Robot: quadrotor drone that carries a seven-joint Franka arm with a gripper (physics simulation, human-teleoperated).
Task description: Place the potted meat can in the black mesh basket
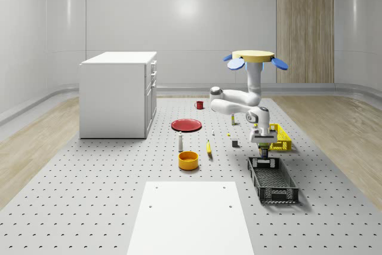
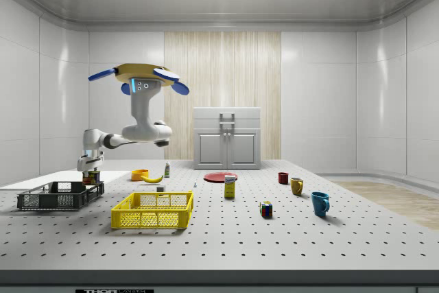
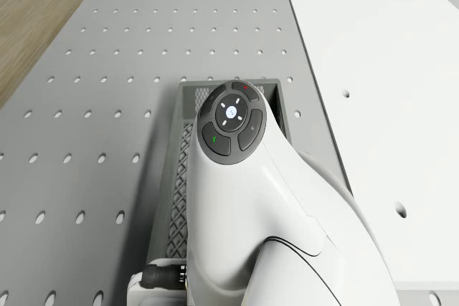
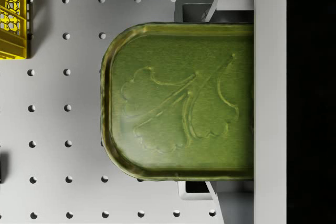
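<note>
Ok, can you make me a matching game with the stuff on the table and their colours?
Things:
1. plate
2. bowl
3. long mesh basket
4. mug nearest the side view's right

Colours:
A. black
B. blue
C. red
D. orange

Pairs: 1-C, 2-D, 3-A, 4-B

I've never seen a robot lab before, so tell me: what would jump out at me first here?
Most striking is the drone hovering above the perforated table, with a white arm hanging beneath it. Its gripper holds the potted meat can just over the far end of the black mesh basket. Next to that, a bright yellow basket catches the eye.
</note>
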